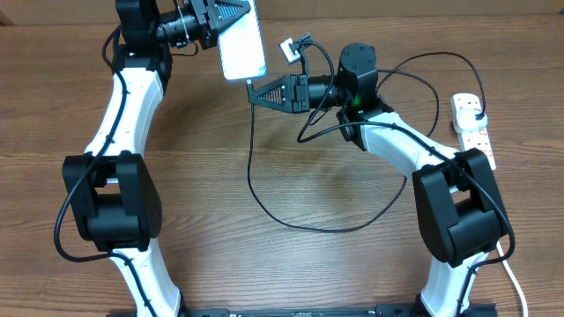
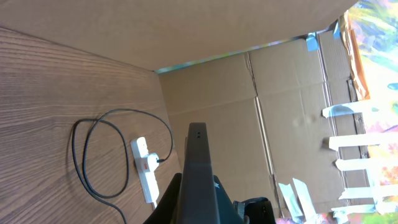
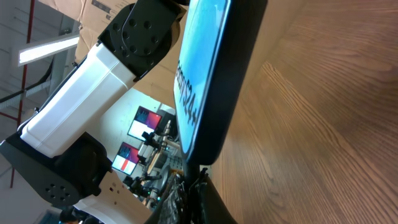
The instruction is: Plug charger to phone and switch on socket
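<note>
My left gripper (image 1: 234, 18) is shut on the phone (image 1: 242, 42) and holds it above the table's far edge, its pale screen facing up. In the left wrist view the phone (image 2: 199, 165) shows as a dark edge rising between the fingers. My right gripper (image 1: 255, 92) is shut on the tip of the charger (image 1: 264, 204), right at the phone's near end. The right wrist view shows the blue screen (image 3: 200, 68) just above the shut jaws; whether the tip is inside the port is hidden. The black cable loops across the table to the socket (image 1: 473, 132) at the right edge.
A brown cardboard wall (image 2: 280, 93) stands behind the table. The socket (image 2: 143, 167), with the white plug in it, lies near that wall. The left arm (image 3: 93, 81) fills the left of the right wrist view. The charger's cable (image 2: 81, 165) curls over the wood.
</note>
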Robot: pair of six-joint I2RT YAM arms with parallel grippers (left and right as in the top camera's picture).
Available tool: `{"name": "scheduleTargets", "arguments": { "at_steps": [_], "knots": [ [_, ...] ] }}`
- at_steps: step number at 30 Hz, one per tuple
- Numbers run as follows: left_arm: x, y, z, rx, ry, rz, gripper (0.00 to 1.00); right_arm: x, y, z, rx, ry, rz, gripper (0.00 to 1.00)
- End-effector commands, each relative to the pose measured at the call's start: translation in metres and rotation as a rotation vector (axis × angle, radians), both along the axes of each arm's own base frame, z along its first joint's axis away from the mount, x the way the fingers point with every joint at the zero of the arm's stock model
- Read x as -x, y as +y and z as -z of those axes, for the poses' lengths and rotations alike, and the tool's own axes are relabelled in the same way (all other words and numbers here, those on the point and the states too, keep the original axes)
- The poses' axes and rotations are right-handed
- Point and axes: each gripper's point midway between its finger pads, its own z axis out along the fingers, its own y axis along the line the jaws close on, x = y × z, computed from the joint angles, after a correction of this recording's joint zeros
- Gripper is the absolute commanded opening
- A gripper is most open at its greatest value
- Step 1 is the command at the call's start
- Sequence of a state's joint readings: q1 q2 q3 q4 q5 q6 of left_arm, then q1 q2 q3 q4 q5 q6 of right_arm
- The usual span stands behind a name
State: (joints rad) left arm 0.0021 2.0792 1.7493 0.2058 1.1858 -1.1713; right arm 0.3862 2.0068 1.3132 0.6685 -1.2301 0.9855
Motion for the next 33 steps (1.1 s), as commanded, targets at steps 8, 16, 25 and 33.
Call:
{"name": "scheduleTargets", "arguments": {
  "at_steps": [8, 16, 25, 33],
  "knots": [
    [0.0097, 0.0003, -0.0296, -0.01, -0.092, 0.018, 0.04, -0.0033, 0.0008, -0.0049, -0.008, -0.031, 0.007, 0.04],
    [0.0123, -0.0062, -0.0227, -0.022, -0.075, 0.031, 0.04, -0.0033, 0.0008, -0.0049, -0.008, -0.031, 0.007, 0.04],
    [0.0081, -0.0048, -0.0224, -0.006, -0.026, 0.003, 0.04, -0.0033, 0.0008, -0.0049, -0.008, -0.031, 0.007, 0.04],
    [0.0044, -0.0027, -0.0221, 0.001, -0.003, -0.021, 0.04, -0.0033, 0.0008, -0.0049, -0.008, -0.031, 0.007, 0.04]
  ]
}}
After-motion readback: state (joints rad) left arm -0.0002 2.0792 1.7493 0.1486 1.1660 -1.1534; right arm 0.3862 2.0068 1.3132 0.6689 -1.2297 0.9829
